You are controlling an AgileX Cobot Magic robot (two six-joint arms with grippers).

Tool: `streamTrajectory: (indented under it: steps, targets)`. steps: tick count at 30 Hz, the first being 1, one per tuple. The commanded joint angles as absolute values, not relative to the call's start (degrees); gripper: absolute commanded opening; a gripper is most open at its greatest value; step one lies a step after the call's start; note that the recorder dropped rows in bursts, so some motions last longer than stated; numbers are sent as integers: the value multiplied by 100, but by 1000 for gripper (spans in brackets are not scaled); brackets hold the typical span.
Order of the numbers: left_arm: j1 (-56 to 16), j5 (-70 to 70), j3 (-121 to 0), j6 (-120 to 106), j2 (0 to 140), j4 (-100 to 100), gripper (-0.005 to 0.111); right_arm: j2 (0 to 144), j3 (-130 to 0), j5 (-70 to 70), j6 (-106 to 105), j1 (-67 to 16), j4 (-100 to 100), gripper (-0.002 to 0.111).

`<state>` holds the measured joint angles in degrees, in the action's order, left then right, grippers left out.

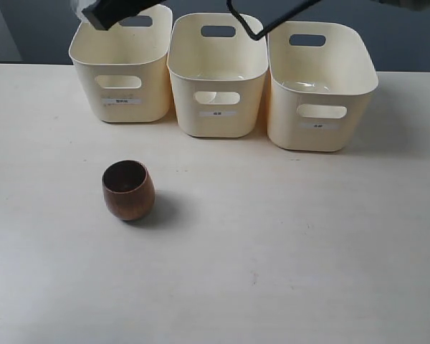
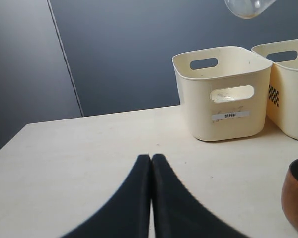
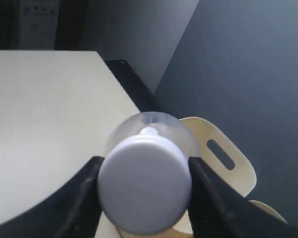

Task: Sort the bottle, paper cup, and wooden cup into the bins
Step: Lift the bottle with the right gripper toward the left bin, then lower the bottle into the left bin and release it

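My right gripper is shut on the white cap of the clear bottle and holds it in the air, over a cream bin. From the left wrist view the bottle's clear base hangs above the left bin. The dark-brown wooden cup stands upright on the table in front of the left bin. My left gripper is shut and empty, well above the table, with the wooden cup off to its side. The paper cup is out of view.
The middle bin and right bin stand side by side at the back of the cream table. A dark piece of arm and a black cable cross the top edge above the bins. A dark wall lies behind.
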<state>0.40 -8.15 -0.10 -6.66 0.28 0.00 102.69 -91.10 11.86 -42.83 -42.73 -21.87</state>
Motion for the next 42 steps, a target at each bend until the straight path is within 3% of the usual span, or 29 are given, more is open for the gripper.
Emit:
streamTrajectory:
  steps: [1, 6, 16, 42]
  targets:
    - [43, -775, 0, -656, 0, 0, 0, 10624, -9111, 586, -4267, -4278, -2293, -1]
    - [43, -775, 0, -656, 0, 0, 0, 11156, -9259, 53, -4267, -4233, -2293, -1]
    - [43, -775, 0, -656, 0, 0, 0, 12066, -10396, 874, -3845, -3942, -2361, -1]
    - [43, -775, 0, -656, 0, 0, 0, 12473, -10397, 1290, -2830, -3716, -1288, -1]
